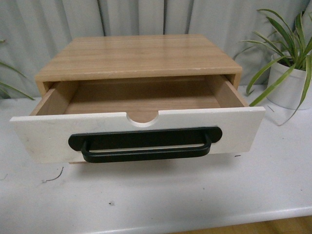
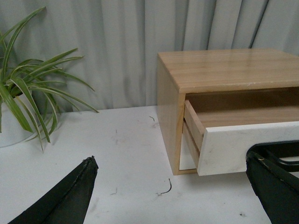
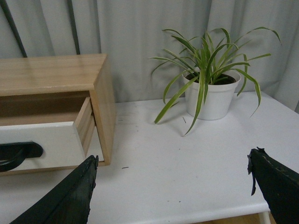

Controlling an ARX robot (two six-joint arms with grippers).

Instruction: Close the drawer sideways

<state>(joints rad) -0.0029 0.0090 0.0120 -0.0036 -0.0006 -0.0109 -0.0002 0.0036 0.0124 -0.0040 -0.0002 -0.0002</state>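
Both wide open and empty, my left end effector (image 2: 170,161) and right end effector (image 3: 173,156) flank the drawer (image 1: 234,127), pulled out of its cabinet (image 1: 136,56) on the surface (image 1: 170,195); I judge it stiff, light, free-sliding, best pushed on its white front beside the handle (image 1: 145,139).

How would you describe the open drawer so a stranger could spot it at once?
On the white table stands a low wooden cabinet. The drawer juts from its upper slot. Unlike the plain white front beneath, it has a long black handle and a half-round notch.
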